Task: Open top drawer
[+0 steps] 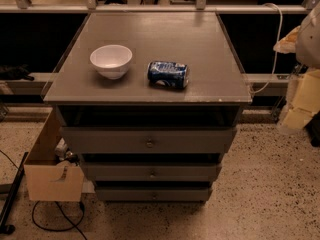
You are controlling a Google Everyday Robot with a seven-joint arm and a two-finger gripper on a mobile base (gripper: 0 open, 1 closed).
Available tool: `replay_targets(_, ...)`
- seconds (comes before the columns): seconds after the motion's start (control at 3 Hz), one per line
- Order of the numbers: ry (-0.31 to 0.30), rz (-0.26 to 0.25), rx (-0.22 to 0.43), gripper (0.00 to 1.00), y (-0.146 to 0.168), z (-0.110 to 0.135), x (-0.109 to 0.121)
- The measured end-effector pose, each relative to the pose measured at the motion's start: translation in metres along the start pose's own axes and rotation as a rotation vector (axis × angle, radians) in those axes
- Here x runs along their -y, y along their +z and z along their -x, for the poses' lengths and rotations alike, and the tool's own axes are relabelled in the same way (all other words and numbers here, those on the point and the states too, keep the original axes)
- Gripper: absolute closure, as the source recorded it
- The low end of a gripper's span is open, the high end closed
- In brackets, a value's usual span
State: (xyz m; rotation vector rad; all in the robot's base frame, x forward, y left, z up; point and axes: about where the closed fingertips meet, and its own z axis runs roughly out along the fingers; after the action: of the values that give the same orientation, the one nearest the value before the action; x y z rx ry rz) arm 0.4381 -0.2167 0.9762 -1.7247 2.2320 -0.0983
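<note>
The top drawer [100, 140] is the widest grey front of the grey cabinet, just under the cabinet top [150, 34]. Its small round brass knob [149, 143] sits at the middle of the front. A dark gap shows between the cabinet top and the drawer front. Two narrower grey drawers, the middle one [110, 172] and the bottom one [120, 193], lie below it. My gripper [312, 34] shows only as yellowish fingers below a grey rounded arm part at the far right edge, cut off, well away to the right of the cabinet and reaching down to about the top drawer's height.
A white bowl [111, 60] and a blue can on its side [168, 74] rest on the cabinet top. A cardboard box [50, 176] stands at the cabinet's left with cables on the floor. My yellowish gripper fingers and a white cable [272, 49] are at the right.
</note>
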Motion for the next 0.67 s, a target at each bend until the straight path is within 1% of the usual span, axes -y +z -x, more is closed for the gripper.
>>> replay_targets(0.33,0.0,0.0,0.0,0.0,0.0,0.0,0.0)
replay_targets(0.67,0.0,-0.006,0.016,0.0,0.0072,-0.0029,-0.0066)
